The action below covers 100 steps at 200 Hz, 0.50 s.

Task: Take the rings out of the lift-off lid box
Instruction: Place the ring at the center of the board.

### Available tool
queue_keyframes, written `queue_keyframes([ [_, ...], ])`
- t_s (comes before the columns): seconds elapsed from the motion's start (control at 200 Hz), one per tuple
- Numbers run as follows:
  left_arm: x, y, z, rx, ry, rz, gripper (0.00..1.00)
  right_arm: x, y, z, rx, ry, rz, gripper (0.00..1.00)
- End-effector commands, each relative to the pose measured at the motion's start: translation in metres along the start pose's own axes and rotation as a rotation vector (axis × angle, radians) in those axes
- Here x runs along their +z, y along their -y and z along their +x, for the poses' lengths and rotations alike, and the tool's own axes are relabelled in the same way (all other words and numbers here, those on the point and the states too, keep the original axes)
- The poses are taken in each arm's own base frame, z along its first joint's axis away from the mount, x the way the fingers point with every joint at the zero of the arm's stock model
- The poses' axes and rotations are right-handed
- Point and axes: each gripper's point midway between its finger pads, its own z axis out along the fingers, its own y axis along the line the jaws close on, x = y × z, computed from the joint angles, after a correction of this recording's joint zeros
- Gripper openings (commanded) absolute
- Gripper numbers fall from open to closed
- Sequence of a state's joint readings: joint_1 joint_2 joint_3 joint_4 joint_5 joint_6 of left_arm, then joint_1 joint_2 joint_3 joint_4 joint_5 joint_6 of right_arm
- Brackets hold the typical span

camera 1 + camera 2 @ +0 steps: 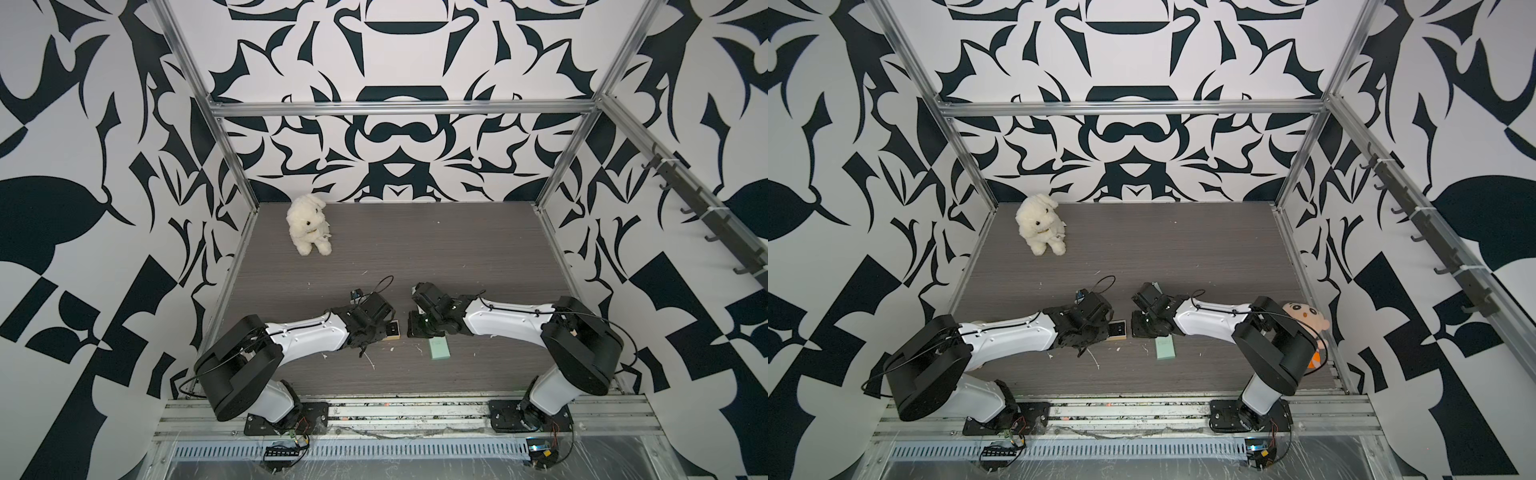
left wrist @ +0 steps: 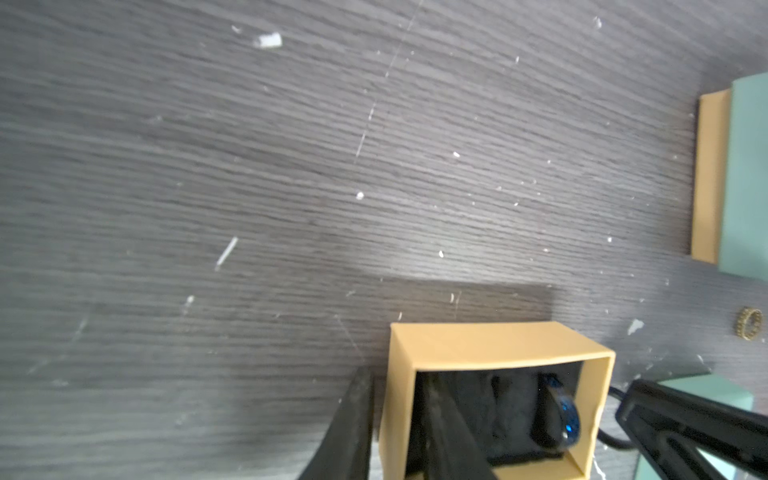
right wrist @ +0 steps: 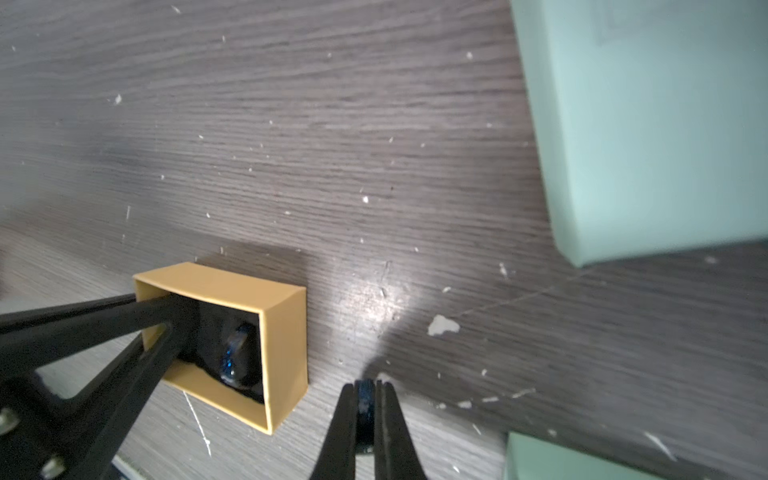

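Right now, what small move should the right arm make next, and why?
Probably lower and open the right fingers to set the dark blue ring on the table: it is already clear of the tan box, where a second ring waits while the left fingers hold the wall.

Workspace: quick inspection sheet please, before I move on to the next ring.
Surface: dark wood-grain table, scattered white flecks.
Job's things: open tan box holds one boxed ring; held ring in the right gripper; paler ring lying on the table; mint box beside.
Clutter: white plush dog at the back; cartoon plush toy behind the right arm.
Grippers: left gripper shut on the tan box's wall; right gripper shut on the held ring.
Cables: black cable loop at the left wrist.
Surroundings: black-and-white patterned walls, aluminium frame.
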State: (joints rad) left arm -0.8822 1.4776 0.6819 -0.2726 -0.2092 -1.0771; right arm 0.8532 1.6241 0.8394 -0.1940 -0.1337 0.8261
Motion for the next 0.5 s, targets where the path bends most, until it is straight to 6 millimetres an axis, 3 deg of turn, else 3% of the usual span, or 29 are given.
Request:
queue_keyframes([
  [0.0, 0.004, -0.032, 0.016, 0.015, -0.055, -0.119, 0.24, -0.001, 0.019, 0.006, -0.016, -0.005, 0.084, 0.09],
  [0.495, 0.002, -0.029, 0.015, 0.018, -0.055, -0.114, 0.25, -0.020, 0.013, -0.006, -0.041, 0.031, 0.101, 0.21],
])
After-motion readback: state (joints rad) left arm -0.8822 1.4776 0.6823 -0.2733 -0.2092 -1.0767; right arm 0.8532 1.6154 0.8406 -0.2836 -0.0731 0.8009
